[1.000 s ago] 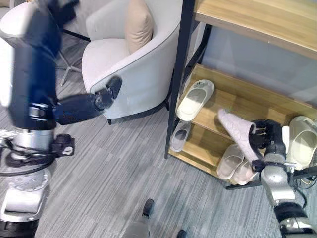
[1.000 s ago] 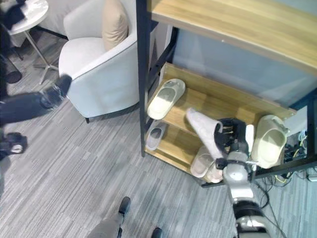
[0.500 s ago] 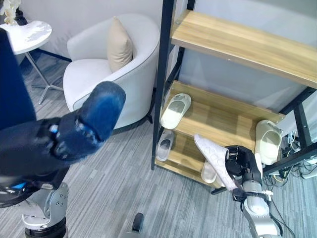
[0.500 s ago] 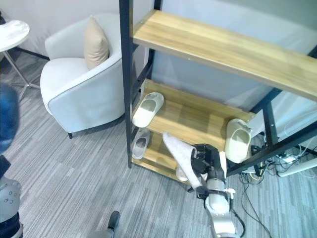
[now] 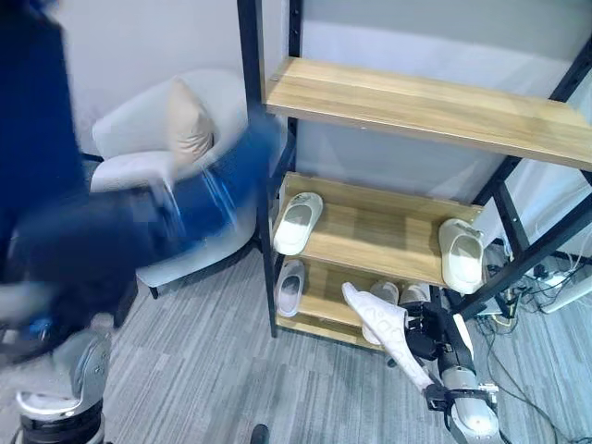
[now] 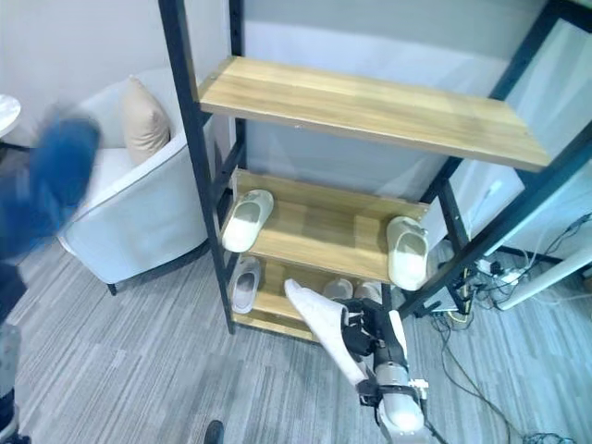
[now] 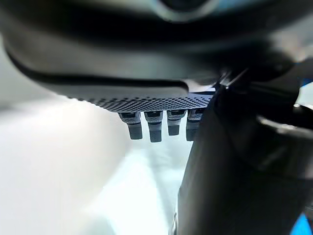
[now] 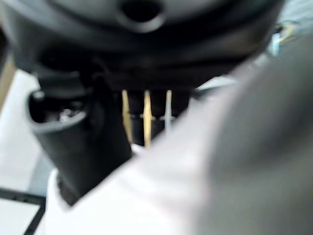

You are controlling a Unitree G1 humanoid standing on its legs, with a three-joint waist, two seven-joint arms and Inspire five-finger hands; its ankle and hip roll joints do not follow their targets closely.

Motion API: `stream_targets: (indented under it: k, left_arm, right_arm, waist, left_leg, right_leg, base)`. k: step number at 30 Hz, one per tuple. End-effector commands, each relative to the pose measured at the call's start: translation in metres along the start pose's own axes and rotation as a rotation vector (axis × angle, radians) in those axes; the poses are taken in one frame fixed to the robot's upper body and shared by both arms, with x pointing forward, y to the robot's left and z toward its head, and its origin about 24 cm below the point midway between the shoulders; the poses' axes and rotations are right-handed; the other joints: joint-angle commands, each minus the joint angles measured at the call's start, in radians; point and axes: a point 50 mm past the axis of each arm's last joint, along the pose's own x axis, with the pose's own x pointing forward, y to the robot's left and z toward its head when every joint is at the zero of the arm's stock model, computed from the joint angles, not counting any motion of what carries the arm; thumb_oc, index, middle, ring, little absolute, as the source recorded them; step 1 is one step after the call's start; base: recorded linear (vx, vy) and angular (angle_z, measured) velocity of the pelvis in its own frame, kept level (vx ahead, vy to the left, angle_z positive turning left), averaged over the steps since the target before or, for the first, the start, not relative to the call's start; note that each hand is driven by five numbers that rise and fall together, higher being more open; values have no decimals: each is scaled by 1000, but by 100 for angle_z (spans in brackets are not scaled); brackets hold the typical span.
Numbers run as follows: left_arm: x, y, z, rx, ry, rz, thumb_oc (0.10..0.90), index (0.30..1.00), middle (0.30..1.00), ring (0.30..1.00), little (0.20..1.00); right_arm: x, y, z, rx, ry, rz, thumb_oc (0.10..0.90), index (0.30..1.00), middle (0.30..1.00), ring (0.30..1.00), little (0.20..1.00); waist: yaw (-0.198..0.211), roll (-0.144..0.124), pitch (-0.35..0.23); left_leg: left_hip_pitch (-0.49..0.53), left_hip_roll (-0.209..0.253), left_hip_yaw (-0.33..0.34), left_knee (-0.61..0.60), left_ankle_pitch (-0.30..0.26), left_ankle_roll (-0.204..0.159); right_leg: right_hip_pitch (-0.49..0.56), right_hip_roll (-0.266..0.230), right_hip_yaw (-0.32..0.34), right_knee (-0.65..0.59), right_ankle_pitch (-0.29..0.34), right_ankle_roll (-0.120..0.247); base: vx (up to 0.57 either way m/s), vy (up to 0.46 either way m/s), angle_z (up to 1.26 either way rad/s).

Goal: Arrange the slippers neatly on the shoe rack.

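My right hand (image 5: 431, 339) is shut on a pale pink-grey slipper (image 5: 380, 327), which juts up and to the left in front of the rack's bottom shelf (image 5: 319, 314). Up close, the slipper (image 8: 205, 161) lies against the right hand's fingers (image 8: 146, 117). The middle shelf (image 5: 379, 227) carries a cream slipper (image 5: 296, 220) at its left end and another (image 5: 461, 254) at its right end. On the bottom shelf sit a grey slipper (image 5: 289, 285) and a pale pair (image 5: 400, 294). My left hand (image 7: 156, 127) holds nothing, its fingers relaxed.
A wide wooden top shelf (image 5: 416, 102) spans the black-framed rack. A white armchair (image 5: 153, 176) with a beige pillow (image 5: 185, 129) stands left of it. My own blurred blue left arm crosses the left side. Cables (image 6: 499, 277) lie on the floor at the right.
The camera has pulled back and up, so the whole rack now shows. My right hand still holds the slipper. My own blue left arm has swung across the left side.
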Motion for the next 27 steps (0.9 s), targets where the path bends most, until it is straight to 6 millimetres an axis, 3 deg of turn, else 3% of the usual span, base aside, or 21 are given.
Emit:
stream_targets:
  k: [1, 3, 6, 8, 9, 12, 13, 14, 15, 17, 18, 23, 27]
  left_arm:
    - [-26, 20, -27, 55, 206, 196, 800, 900, 900, 900, 900]
    - [-36, 21, -30, 67, 266, 231, 800, 900, 900, 900, 900]
    - [-120, 25, -53, 90, 764, 389, 800, 900, 900, 900, 900]
    - [-185, 25, -54, 172, 1112, 424, 800, 900, 900, 900, 900]
    - [-200, 16, -43, 174, 1208, 400, 800, 900, 900, 900, 900]
    - [-284, -4, -8, 184, 1655, 438, 800, 900, 900, 900, 900]
    - [-285, -4, -9, 183, 1653, 438, 800, 900, 900, 900, 900]
    - [-325, -19, 11, 210, 1895, 416, 800, 900, 900, 900, 900]
    - [-341, -28, 24, 199, 1995, 415, 800, 900, 900, 900, 900]
    - [-349, -36, 29, 177, 2047, 400, 800, 900, 900, 900, 900]
    - [-372, -50, 47, 181, 2205, 373, 800, 900, 900, 900, 900]
    - [-409, -80, 79, 159, 2486, 424, 800, 900, 900, 900, 900]
    - [-418, -96, 75, 115, 2572, 351, 800, 900, 900, 900, 900]
  right_arm:
    - [20, -20, 57, 17, -285, -54, 400, 300, 300, 300, 300]
    - [18, -20, 56, 17, -281, -52, 400, 300, 300, 300, 300]
    - [9, -24, 50, 5, -250, -48, 400, 300, 300, 300, 300]
    - [4, -27, 44, 6, -222, -48, 400, 300, 300, 300, 300]
    - [0, -29, 42, 12, -213, -63, 400, 300, 300, 300, 300]
    - [-10, -32, 33, 26, -174, -64, 400, 300, 300, 300, 300]
    - [-10, -32, 33, 26, -174, -65, 400, 300, 300, 300, 300]
    - [-12, -30, 30, 41, -160, -57, 400, 300, 300, 300, 300]
    - [-11, -30, 33, 40, -172, -56, 400, 300, 300, 300, 300]
    - [-11, -29, 34, 41, -177, -55, 400, 300, 300, 300, 300]
    - [-9, -24, 38, 60, -202, -44, 400, 300, 300, 300, 300]
    - [-2, -10, 43, 51, -223, -3, 400, 300, 300, 300, 300]
    - [17, 1, 54, -23, -263, 20, 400, 300, 300, 300, 300]
  waist:
    - [8, -12, -70]
    - [7, -9, -68]
    - [8, 3, -50]
    - [6, 11, -35]
    - [9, 11, -27]
    - [11, 16, -12]
    - [13, 17, -11]
    - [12, 22, 3]
    - [14, 24, 13]
    - [16, 27, 18]
    - [14, 28, 28]
    - [-3, 24, 59]
    - [-11, 12, 121]
  left_leg:
    - [101, 64, 23, 3, -158, -43]
    - [106, 65, 24, 3, -160, -42]
    - [125, 72, 31, 3, -173, -39]
    - [128, 75, 34, 3, -163, -36]
    - [125, 74, 31, 3, -158, -33]
    - [134, 75, 32, 3, -164, -30]
    - [134, 75, 32, 3, -165, -30]
    - [129, 75, 36, 9, -160, -29]
    - [125, 74, 42, 13, -160, -28]
    - [121, 75, 47, 17, -158, -27]
    - [112, 73, 58, 26, -161, -25]
    - [74, 68, 76, 56, -168, -22]
    - [-21, 67, 82, 133, -185, -18]
  right_leg:
    - [-69, 6, -16, 6, 25, 16]
    - [-66, 7, -15, 6, 25, 16]
    - [-53, 7, -7, 6, 18, 15]
    - [-56, 8, -2, 6, 27, 14]
    - [-60, 8, -1, 6, 32, 13]
    - [-54, 9, 2, 6, 25, 13]
    - [-53, 10, 2, 6, 24, 13]
    - [-59, 7, 4, 6, 30, 15]
    - [-62, 5, 8, 6, 33, 17]
    - [-66, 4, 11, 6, 35, 19]
    - [-75, -1, 17, 6, 42, 23]
    - [-106, -11, 36, 6, 57, 28]
    - [-172, -23, 46, 24, 71, 28]
  base:
    - [-9, 12, 5]
    - [0, 0, 0]
    - [22, 16, -11]
    - [-36, 19, -20]
    - [-2, 8, -19]
    - [18, 0, -12]
    - [-26, 20, -3]
    - [-48, 32, -4]
    - [-61, 41, -4]
    - [-33, 31, -16]
    - [-34, 46, -17]
    - [-46, 54, -9]
    - [-119, 27, -14]
